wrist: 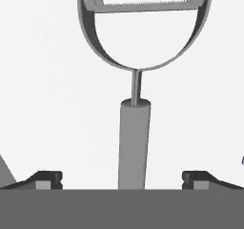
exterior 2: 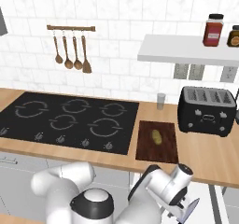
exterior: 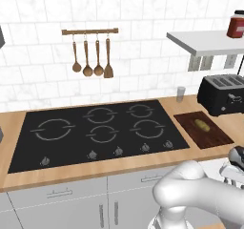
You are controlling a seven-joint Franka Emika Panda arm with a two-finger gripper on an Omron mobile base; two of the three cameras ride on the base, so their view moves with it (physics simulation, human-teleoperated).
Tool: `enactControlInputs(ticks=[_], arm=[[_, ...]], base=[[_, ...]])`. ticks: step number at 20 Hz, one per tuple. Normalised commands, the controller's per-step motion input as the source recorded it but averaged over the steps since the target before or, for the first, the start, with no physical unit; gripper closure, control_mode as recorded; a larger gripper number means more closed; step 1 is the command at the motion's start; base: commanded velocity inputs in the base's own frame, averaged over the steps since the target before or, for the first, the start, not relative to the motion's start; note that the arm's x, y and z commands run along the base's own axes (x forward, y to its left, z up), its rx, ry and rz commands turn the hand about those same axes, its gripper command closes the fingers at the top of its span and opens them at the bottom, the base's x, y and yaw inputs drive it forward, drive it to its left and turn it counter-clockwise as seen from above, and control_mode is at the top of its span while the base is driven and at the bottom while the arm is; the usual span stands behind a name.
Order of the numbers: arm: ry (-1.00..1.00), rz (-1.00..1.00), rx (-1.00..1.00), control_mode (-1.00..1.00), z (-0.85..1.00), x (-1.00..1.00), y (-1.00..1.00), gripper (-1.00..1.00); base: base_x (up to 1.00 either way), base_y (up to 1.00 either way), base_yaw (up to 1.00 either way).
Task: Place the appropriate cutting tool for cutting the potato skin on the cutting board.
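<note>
Between the pincer (wrist: pixel 121 180) tips lies a grey peeler (wrist: pixel 136 56) — they stand wide apart, not touching its handle. On the table, the potato (exterior 2: pixel 156 136) rests upon the cutting board (exterior 2: pixel 161 150).

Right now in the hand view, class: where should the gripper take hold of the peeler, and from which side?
Probably the straight cylindrical handle of the peeler, which runs between the open fingertips. Close on it from its two sides; the Y-shaped head with the blade is wide and curved, so it is poorer to pinch.
</note>
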Motion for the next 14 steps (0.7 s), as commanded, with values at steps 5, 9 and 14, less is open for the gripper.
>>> enactControlInputs(ticks=[5,9,14], arm=[[0.09,-0.06,-0.04,-1.0,-0.55,0.0,0.0,-1.0],[0.01,0.0,-0.02,-1.0,-0.5,-0.1,0.02,1.0],[0.0,0.0,-0.01,-1.0,-0.47,-0.51,0.13,1.0]], base=[[0.0,0.0,0.0],[0.0,0.0,0.0],[0.0,0.0,0.0]])
